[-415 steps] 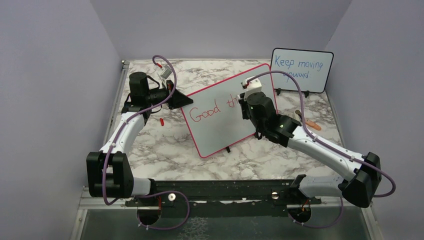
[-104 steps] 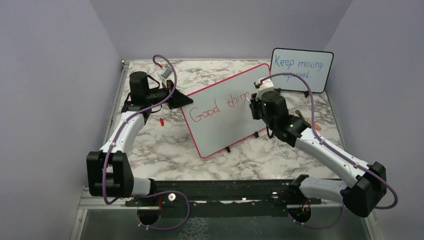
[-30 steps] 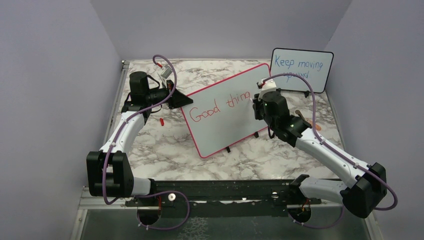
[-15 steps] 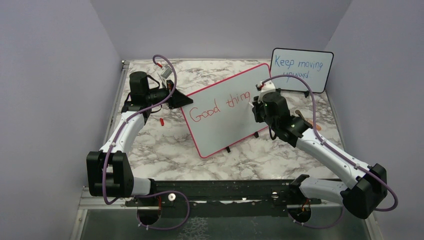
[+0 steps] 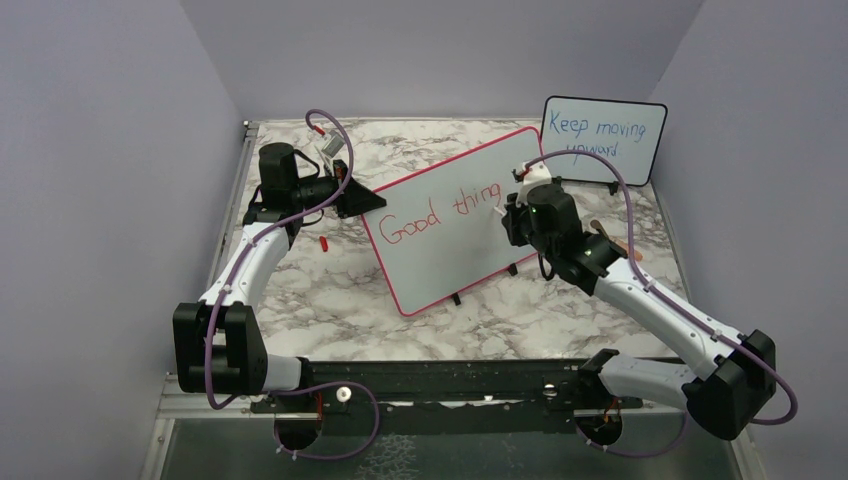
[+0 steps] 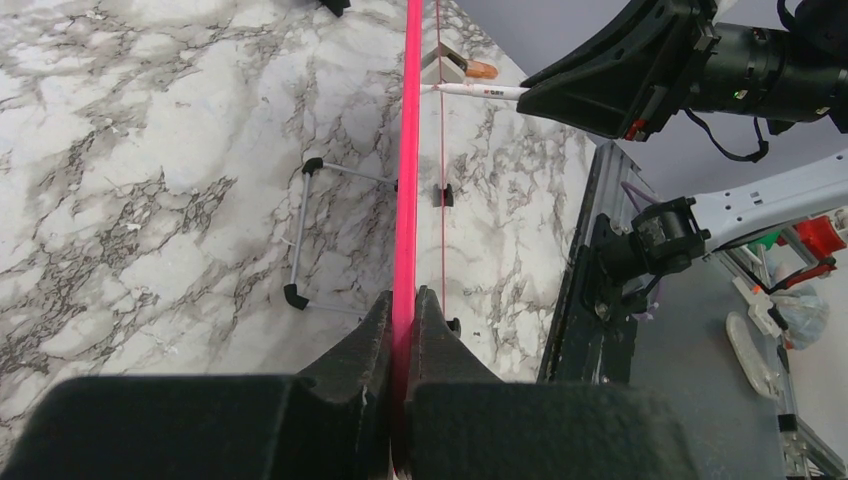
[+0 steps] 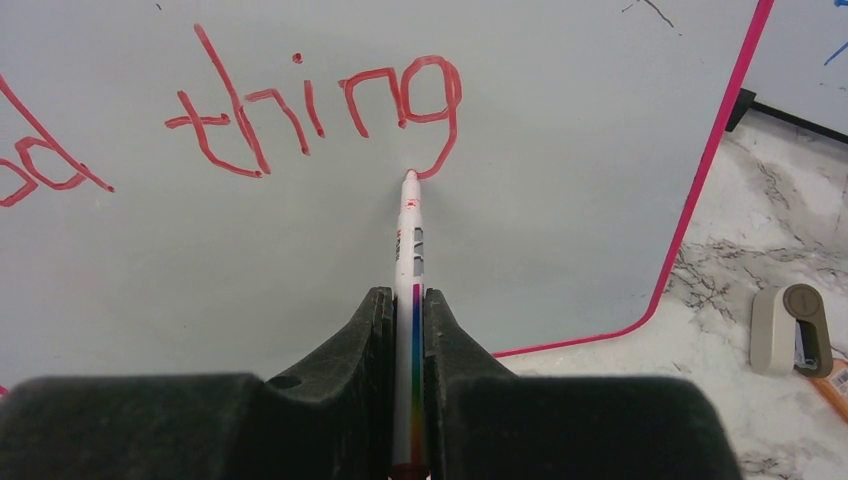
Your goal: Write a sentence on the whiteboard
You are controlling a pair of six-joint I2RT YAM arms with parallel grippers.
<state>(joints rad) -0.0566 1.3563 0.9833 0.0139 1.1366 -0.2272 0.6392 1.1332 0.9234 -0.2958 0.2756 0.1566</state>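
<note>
The whiteboard (image 5: 440, 250), white with a red-pink frame, stands tilted mid-table. Red handwriting on it reads "Good thing" (image 5: 440, 210); the right wrist view shows "thing" (image 7: 310, 105) close up. My left gripper (image 5: 358, 198) is shut on the board's left edge, seen edge-on as a pink strip (image 6: 408, 150). My right gripper (image 5: 508, 212) is shut on a white marker (image 7: 408, 250). Its red tip touches the board at the tail of the "g".
A smaller black-framed board (image 5: 603, 138) with blue writing "Keep moving upward" stands at the back right. A red marker cap (image 5: 324, 242) lies left of the whiteboard. A small stapler-like tool and an orange item (image 5: 625, 250) lie right of it.
The writing has grown from "Good th" to "Good thing". In the last second my right gripper has drawn the marker down the tail of the "g". The left arm has not moved.
</note>
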